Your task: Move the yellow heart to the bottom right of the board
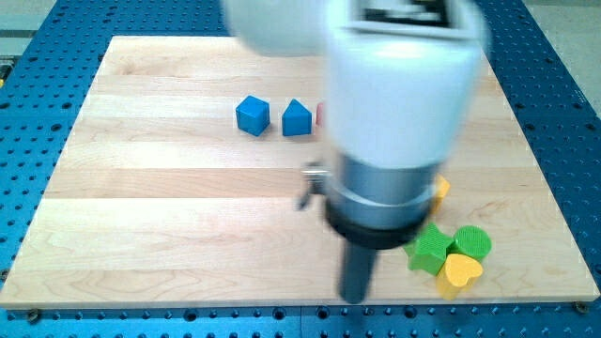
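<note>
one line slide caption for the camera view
My tip sits left of the yellow heart, which touches two green blocks at the board's bottom right.

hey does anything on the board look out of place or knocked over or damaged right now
Nothing stands out. The yellow heart lies flat against two green blocks near the board's bottom right, two blue blocks sit upright, and my tip rests left of the heart.

Pale smooth wooden board [169,188] on perforated blue metal table [554,94].
</note>
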You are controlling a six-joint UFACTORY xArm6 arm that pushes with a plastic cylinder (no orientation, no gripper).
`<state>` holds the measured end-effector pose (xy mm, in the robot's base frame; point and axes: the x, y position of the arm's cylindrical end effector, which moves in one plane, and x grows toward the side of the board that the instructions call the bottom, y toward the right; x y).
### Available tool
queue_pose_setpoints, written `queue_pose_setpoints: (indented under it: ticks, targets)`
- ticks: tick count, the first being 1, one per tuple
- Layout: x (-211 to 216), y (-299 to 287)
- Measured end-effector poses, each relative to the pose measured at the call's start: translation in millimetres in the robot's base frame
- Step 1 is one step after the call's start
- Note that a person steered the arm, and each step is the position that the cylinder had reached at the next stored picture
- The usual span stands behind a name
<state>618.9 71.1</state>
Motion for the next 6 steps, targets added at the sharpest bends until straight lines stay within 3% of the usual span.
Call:
queue_pose_setpoints:
  ticks: [2, 4, 5, 6]
  targets:
    - [-1.1, 111.7]
    - [-6.8, 127.5]
    - [-41.2, 171.4]
    - [-45.6, 173.1]
